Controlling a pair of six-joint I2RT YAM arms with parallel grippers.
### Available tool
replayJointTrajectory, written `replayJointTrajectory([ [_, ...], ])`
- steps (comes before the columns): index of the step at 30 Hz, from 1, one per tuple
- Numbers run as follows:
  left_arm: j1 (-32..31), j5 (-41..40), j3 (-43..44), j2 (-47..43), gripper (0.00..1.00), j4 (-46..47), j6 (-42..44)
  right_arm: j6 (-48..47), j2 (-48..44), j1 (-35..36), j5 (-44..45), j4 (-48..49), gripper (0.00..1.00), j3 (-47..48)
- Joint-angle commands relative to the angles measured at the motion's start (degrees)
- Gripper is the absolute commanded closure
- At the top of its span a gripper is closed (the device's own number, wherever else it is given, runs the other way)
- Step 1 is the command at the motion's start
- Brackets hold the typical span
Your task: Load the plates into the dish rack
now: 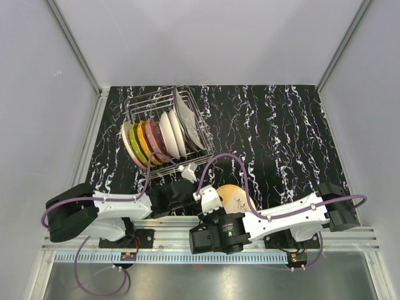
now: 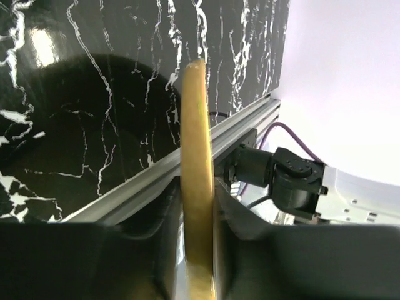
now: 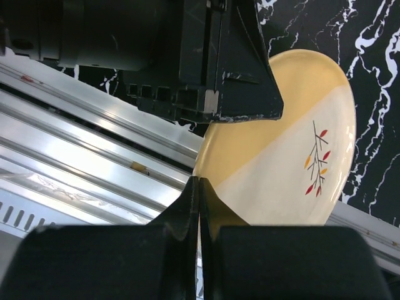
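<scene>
well short of the rack (image 1: 150, 100), a cream plate (image 1: 236, 199) with a leaf sprig is pinched by its rim in the left gripper (image 2: 199, 250). the right gripper (image 3: 199, 212) beside it is closed, also on the rim. that thin rim hold could slip, or the plate could knock the crowded rack's wires. no writing is readable.

The dish rack (image 1: 165, 128) sits on the far left part of the tabletop (image 1: 281, 137). A row of plates (image 1: 153, 137) stands on edge inside it, running left to right, with the rightmost ones leaning. A single plate (image 1: 237, 195) is near the tabletop's front edge, in front and to the right of the rack. Its left rim is pinched in the left gripper (image 2: 197, 200). The right gripper (image 3: 199, 187), fingers pressed together, also holds that plate's rim.
</scene>
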Motion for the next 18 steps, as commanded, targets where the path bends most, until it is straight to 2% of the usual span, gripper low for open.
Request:
replayJointTrajectory([
  [1,0.52,-0.9,1.85,-2.3,0.83,0.73,1.64,0.09,-0.63,0.56,4.41,2.45,1.0,1.48],
  [2,0.61,-0.9,1.85,-2.48,0.93,0.47,1.99,0.26,-0.54,0.56,4.33,2.53,1.0,1.48],
  [4,0.87,-0.9,2.11,-2.91,1.0,-0.58,2.25,1.13,-0.63,0.65,4.5,1.48,0.97,1.74],
  [5,0.79,-0.9,2.11,-3.0,1.0,-1.11,2.78,1.58,-0.72,0.56,4.76,0.96,0.82,1.83],
  [7,0.96,-1.34,2.46,-3.53,1.0,-2.69,3.39,2.98,-0.89,0.56,5.2,-0.63,0.6,1.83],
  [8,0.96,-1.78,2.73,-3.97,1.0,-4.27,4.09,3.6,-1.16,0.56,5.2,-1.24,0.42,1.66],
  [9,1.13,-1.78,2.9,-4.32,1.0,-5.15,4.36,3.6,-1.25,0.56,5.2,-1.68,0.36,1.66],
  [12,1.22,-3.01,3.6,-5.55,1.0,-7.87,5.15,5.71,-0.9,0.56,5.2,-3.52,0.23,1.75],
  [18,2.01,-4.15,5.36,-7.05,1.0,-12.97,6.56,7.82,7.09,2.23,6.78,-8.17,0.19,6.92],
])
